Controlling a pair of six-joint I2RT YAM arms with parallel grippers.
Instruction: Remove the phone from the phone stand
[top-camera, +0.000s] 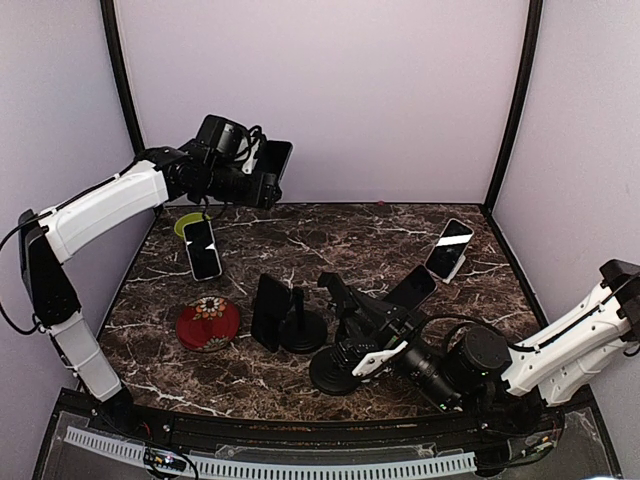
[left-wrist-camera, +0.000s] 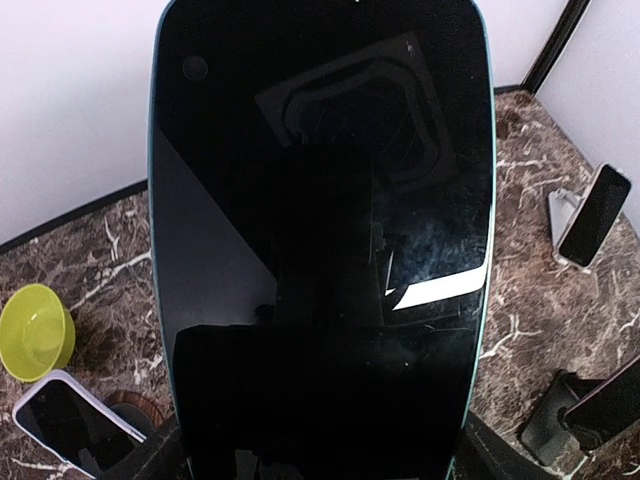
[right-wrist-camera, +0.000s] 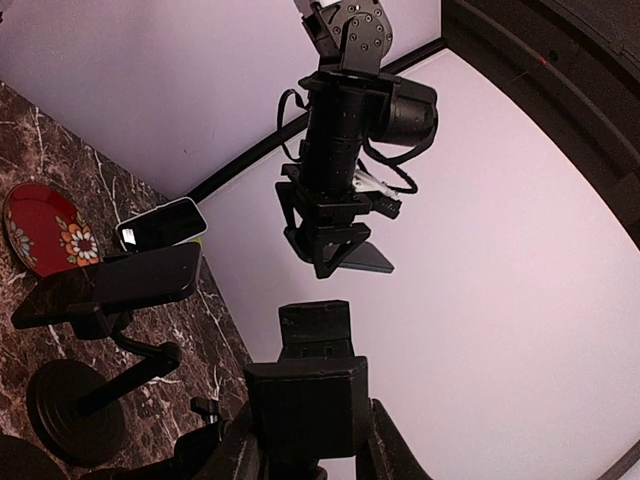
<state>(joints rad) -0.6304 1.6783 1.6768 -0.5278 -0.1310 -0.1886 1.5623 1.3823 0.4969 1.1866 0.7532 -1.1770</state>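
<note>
Phone (left-wrist-camera: 320, 250), lower edge cut off

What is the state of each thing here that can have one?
left gripper: shut on the held phone
held phone: off its stand, screen dark
right gripper: shut on the empty stand
empty stand: holds no phone
white-cased phone: on its stand
centre phone: on its stand
phone beside right arm: on its stand
far right phone: on its stand

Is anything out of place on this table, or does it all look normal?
One phone is up in the air, clamped in the left pincer, while the other phones sit on stands. The right pincer grips a seemingly bare phone stand. Nothing looks spilled or broken.
</note>
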